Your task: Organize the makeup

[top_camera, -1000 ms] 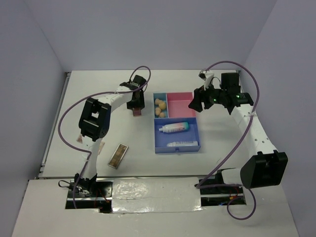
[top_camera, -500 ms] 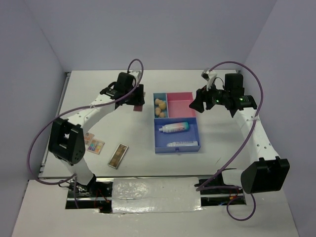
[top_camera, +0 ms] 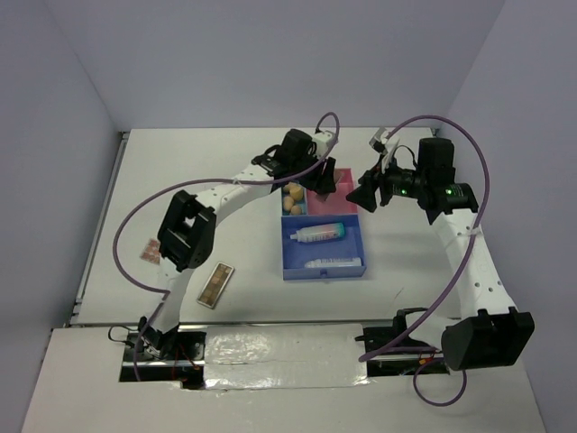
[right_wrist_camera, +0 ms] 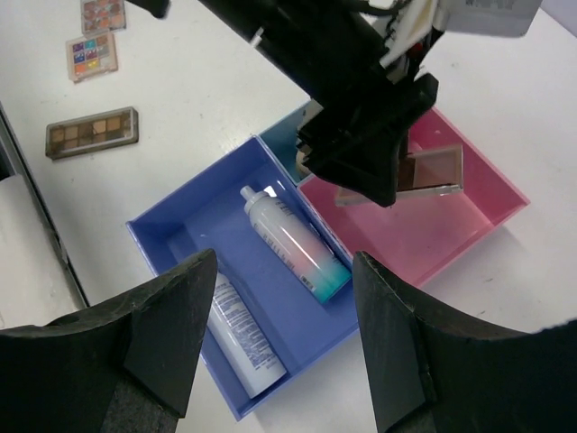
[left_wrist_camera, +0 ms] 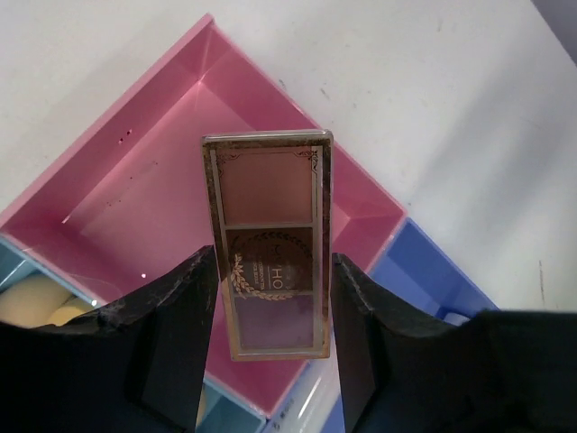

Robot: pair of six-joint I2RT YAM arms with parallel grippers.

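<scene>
Left pincer (left_wrist_camera: 270,266) pinched a pink palette (left_wrist_camera: 268,194) by its long edges, the palette jutting ahead of the fingertips over the pink compartment (left_wrist_camera: 135,198), with sponges (left_wrist_camera: 36,302) off to its left. Right pincer (right_wrist_camera: 281,266) stood spread and empty. Gradient bottle (right_wrist_camera: 293,239) and white tube (right_wrist_camera: 239,334) lay beneath it in the blue compartment (right_wrist_camera: 171,212), and the brown palette (right_wrist_camera: 92,133) lay well off to its upper left.

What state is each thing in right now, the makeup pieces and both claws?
Left claw: closed on the pink palette.
Pink palette: held over the pink compartment, not set down.
Right claw: open, empty.
Gradient bottle: lying in the blue compartment.
White tube: lying in the blue compartment.
Sponges: in the small teal compartment.
Brown palette: flat on the table.
Multicolour palette: flat on the table.
</scene>
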